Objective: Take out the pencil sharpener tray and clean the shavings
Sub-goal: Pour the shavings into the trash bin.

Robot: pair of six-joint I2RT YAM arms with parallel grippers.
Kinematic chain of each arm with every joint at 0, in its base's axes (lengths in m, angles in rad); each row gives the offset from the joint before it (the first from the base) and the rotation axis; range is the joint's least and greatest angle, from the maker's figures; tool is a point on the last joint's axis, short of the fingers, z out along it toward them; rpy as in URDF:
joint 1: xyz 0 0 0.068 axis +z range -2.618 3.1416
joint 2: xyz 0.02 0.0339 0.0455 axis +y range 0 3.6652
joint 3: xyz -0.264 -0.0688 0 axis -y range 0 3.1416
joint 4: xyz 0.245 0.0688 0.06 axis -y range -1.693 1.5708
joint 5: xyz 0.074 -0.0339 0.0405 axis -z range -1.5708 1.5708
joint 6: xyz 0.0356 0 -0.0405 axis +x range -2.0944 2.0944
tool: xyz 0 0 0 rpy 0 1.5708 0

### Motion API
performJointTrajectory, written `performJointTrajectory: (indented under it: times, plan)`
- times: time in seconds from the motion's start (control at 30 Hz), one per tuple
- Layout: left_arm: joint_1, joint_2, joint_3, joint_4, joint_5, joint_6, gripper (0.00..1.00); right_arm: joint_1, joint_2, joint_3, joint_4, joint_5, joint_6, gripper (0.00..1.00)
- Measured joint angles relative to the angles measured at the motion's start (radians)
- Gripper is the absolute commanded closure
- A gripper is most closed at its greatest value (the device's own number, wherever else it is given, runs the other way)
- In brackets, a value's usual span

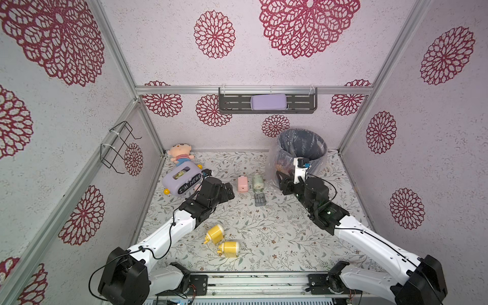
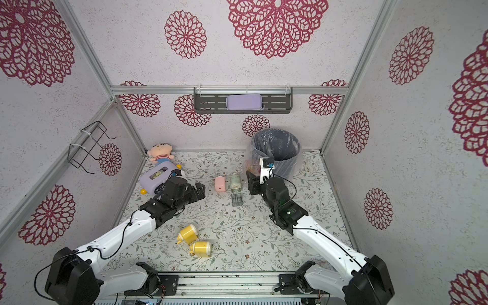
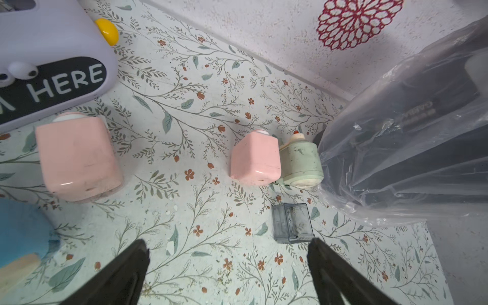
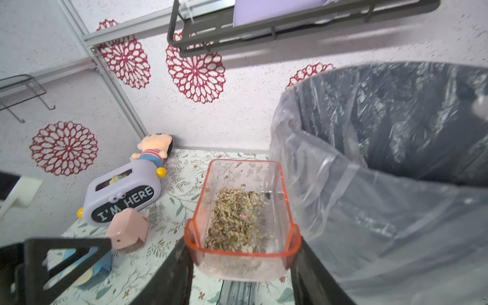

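One tray (image 4: 243,211) was already out of its pencil sharpener: the clear orange one, pinched at its near end by my right pincer (image 4: 241,253) and held level above the worktop (image 4: 182,200). It was not yet clean. A thick heap of shavings (image 4: 235,219) lay along its floor. The tray sat just beside the lined bin (image 4: 396,118), with the plastic liner close to its side, but it was not over the opening, so I judged the emptying to be the step in hand.

My left pincer (image 3: 228,244) was spread wide and held nothing. It hovered over a bare patch of the worktop, near a second, grey tray (image 3: 291,223) that lay loose in front of the green sharpener (image 3: 301,163). That grey tray looked close to empty from the left wrist view, though I could not rule out a few specks. A pink sharpener (image 3: 254,158) stood just beside the green one.

By my reckoning, pulling the tray out was done and the tipping was left: lift the orange tray over the bin's rim, turn it and shake out the shavings. Two yellow sharpeners (image 1: 215,233) lay on their sides near the front of the worktop, and I could not tell whether their trays were in.
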Motion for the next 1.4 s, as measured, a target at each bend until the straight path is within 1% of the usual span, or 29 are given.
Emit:
performJointTrajectory:
  times: [0.13, 0.23, 0.3, 0.37, 0.57, 0.73, 0.87, 1.07, 1.13, 1.23, 1.4]
  plan:
    - [0.0, -0.043, -0.082, 0.112, -0.008, 0.021, 0.03, -0.073, 0.089, 0.159, -0.105, -0.011, 0.029, 0.6]
    - [0.0, -0.041, -0.098, 0.148, -0.007, 0.039, 0.03, -0.13, 0.174, 0.293, -0.202, -0.016, 0.083, 0.6]
    - [0.0, -0.042, -0.099, 0.164, -0.007, 0.045, 0.03, -0.166, 0.231, 0.377, -0.26, -0.023, 0.128, 0.62]
    - [-0.001, -0.05, -0.101, 0.173, -0.007, 0.051, 0.03, -0.205, 0.285, 0.455, -0.327, -0.045, 0.188, 0.63]
    - [-0.002, -0.108, -0.116, 0.178, -0.011, 0.06, 0.03, -0.293, 0.367, 0.573, -0.456, -0.152, 0.374, 0.65]
    - [-0.007, -0.11, -0.117, 0.185, -0.011, 0.06, 0.03, -0.343, 0.394, 0.663, -0.505, -0.253, 0.553, 0.65]
    - [-0.011, -0.094, -0.117, 0.194, -0.011, 0.06, 0.03, -0.378, 0.392, 0.69, -0.492, -0.335, 0.748, 0.65]
    - [-0.016, -0.064, -0.117, 0.194, -0.013, 0.06, 0.03, -0.402, 0.392, 0.666, -0.432, -0.401, 1.075, 0.66]
    - [-0.018, -0.059, -0.117, 0.195, -0.013, 0.06, 0.03, -0.401, 0.392, 0.652, -0.406, -0.404, 1.185, 0.67]
    - [-0.018, -0.053, -0.117, 0.198, -0.015, 0.059, 0.03, -0.393, 0.392, 0.642, -0.365, -0.393, 1.313, 0.69]
    - [-0.018, -0.035, -0.117, 0.2, -0.015, 0.059, 0.02, -0.375, 0.387, 0.623, -0.295, -0.334, 1.465, 0.69]
